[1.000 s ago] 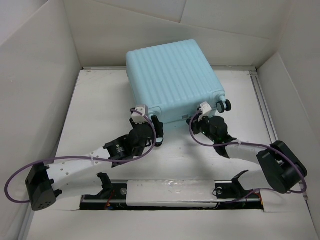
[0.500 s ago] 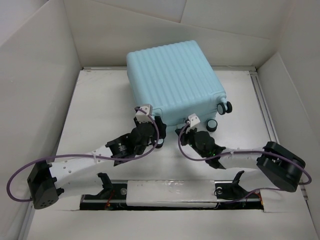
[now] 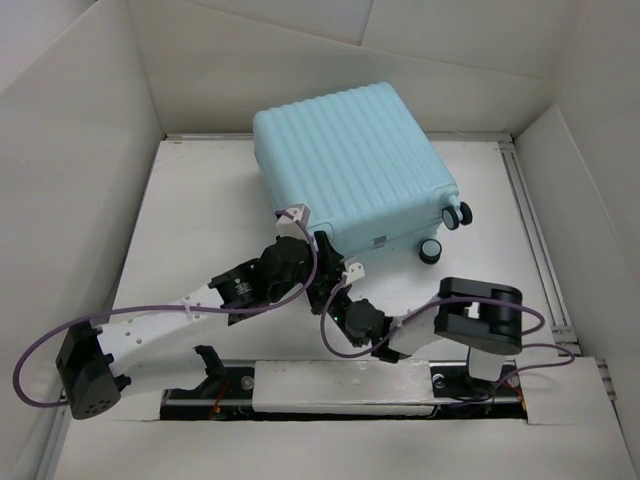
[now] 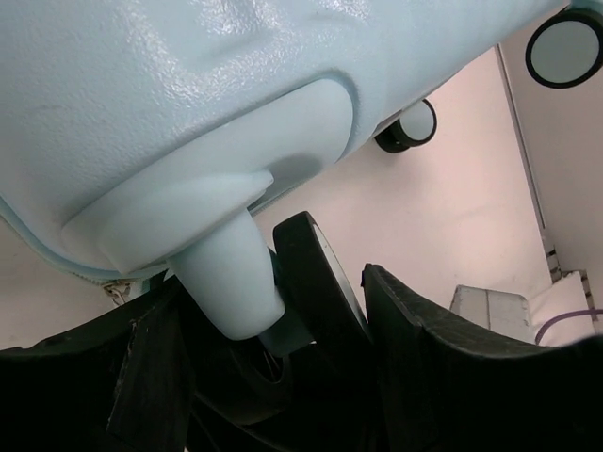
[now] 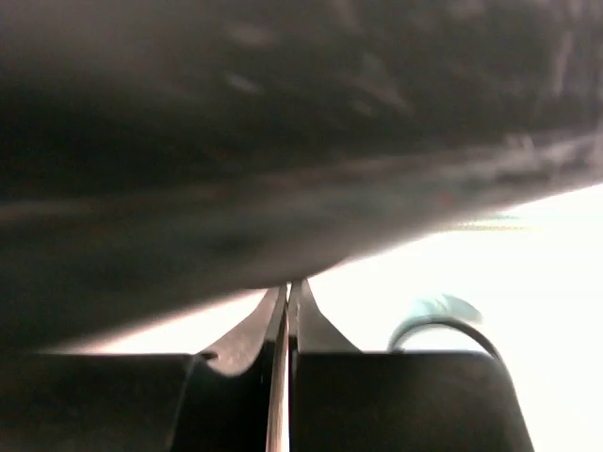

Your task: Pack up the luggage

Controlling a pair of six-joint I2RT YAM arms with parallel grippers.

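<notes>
Luggage closed, lying flat at far middle of counter, wheeled end facing your arms. Your left end effector part-open, straddling near-left caster. Can't tell if it's actually pinching it. Your right end effector closed tight, nothing in it, just beside left one.

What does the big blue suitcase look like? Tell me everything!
The luggage is a pale aqua, plastic-looking hard-shell suitcase with a ribbed top. It is closed and lies flat, turned askew, on the white table. Small black-and-white wheels stick out at its near end. One caster sits between the fingers of the open left gripper.
</notes>
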